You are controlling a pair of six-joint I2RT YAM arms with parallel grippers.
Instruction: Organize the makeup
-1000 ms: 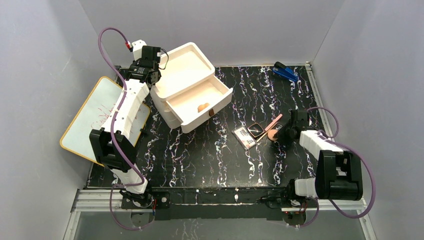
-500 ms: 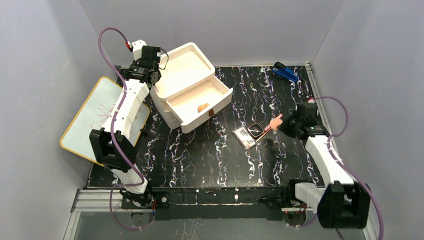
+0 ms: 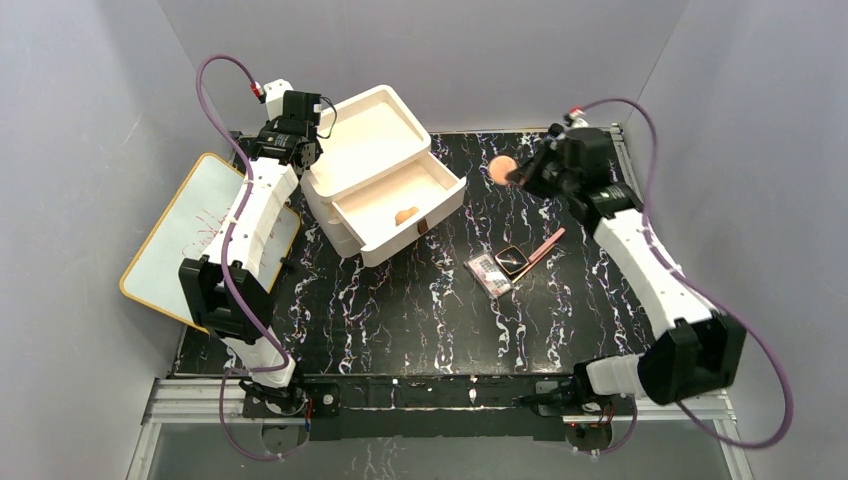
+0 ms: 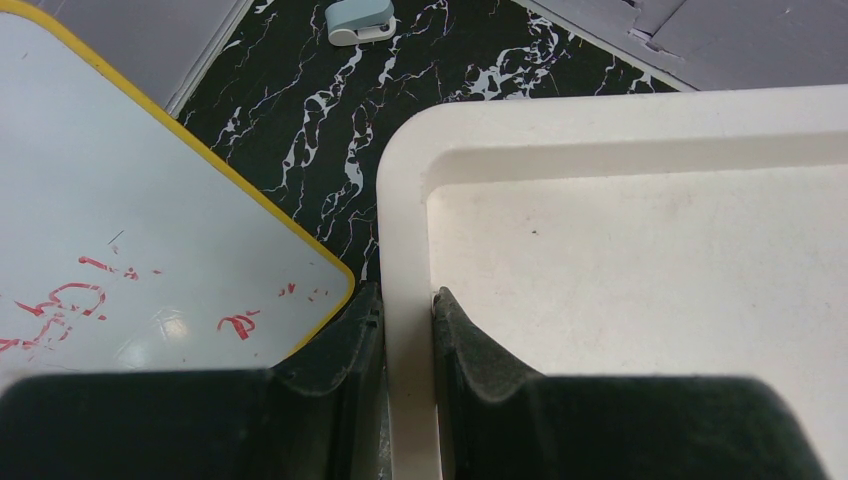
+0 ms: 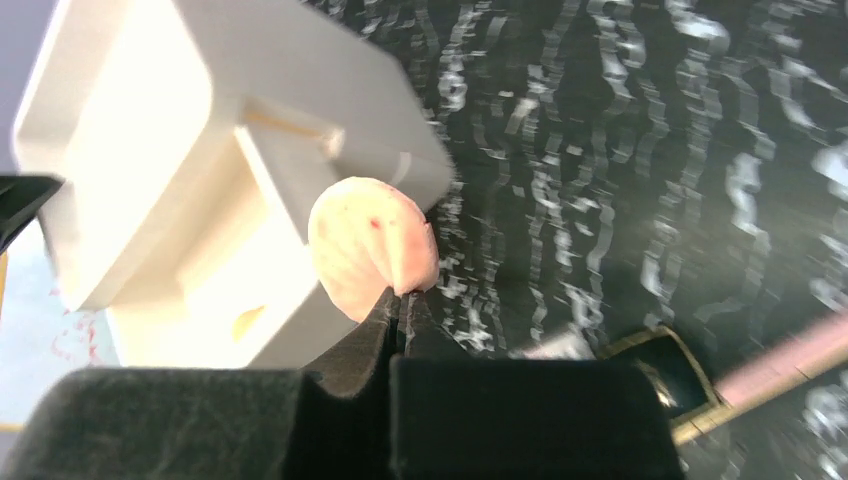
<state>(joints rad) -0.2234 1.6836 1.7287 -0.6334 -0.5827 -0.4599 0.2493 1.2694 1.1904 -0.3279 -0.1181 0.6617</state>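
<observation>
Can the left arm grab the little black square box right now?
Probably not. The left end effector is shut on the white organizer rim, and the black compact lies far off across the table, so it would have to let go first.

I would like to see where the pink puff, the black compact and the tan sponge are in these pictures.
pink puff (image 5: 365, 245): right wrist view, middle of its round face.
black compact (image 3: 513, 261): top external view, centre of its lid.
tan sponge (image 3: 406, 214): top external view, middle of its body.
</observation>
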